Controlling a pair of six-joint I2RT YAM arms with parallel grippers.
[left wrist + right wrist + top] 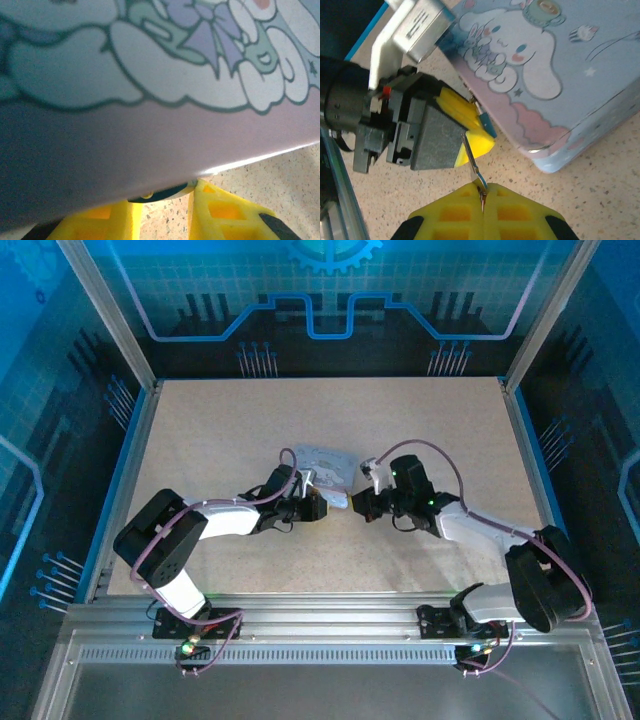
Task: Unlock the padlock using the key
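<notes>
Padlock (486,124), tiny, dark, at the edge of the tin box (560,65), pinched by the narrowly parted left fingers (220,210); key (471,157) clamped in the fully closed right fingers (455,212), tip at the lock, wants holding square to the keyway, turning gently.

No words, brand names or numbers can be read anywhere. The tin box (560,75) bears only a cartoon of a white long-eared animal, with small stars and a cupcake, without lettering. The back wall (200,280) shows part of a blue gear sign (335,252) and line patterns.
</notes>
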